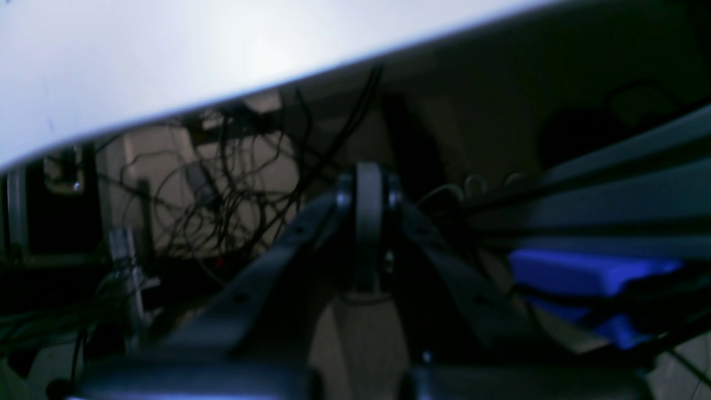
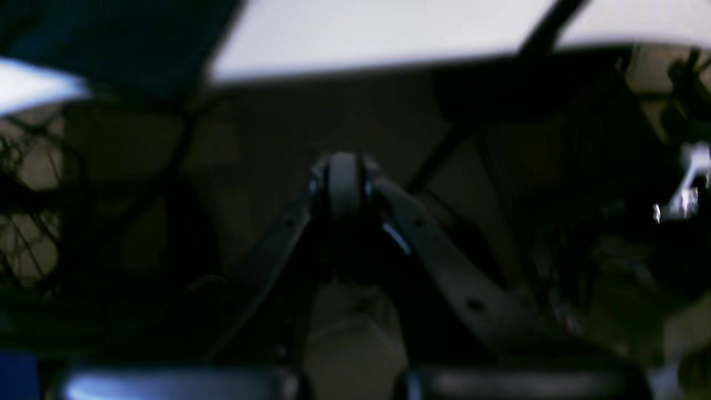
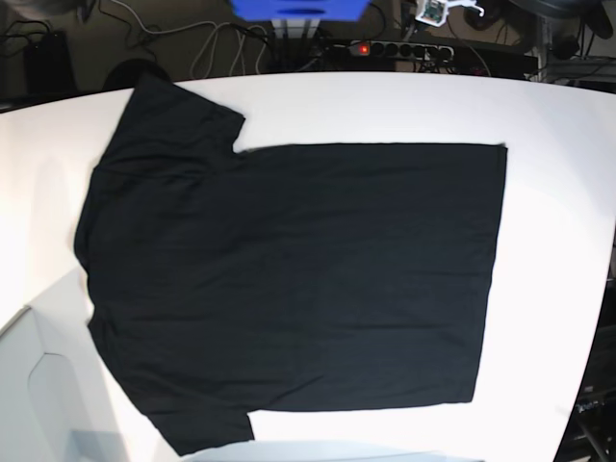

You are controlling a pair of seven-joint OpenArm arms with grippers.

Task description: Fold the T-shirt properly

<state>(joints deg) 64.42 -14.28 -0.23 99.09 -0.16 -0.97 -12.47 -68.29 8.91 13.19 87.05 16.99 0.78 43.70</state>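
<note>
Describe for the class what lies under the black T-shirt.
The T-shirt lies spread flat on a white table, whose surface shows around most of it. Whatever is directly beneath the cloth is covered and cannot be seen.

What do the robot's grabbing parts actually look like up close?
Each wrist camera shows the same design. The left gripper and right gripper each have two dark, flat, strap-like fingers with small holes, meeting at a rounded tip. Both views are dim and blurry, so no markings are readable.
</note>
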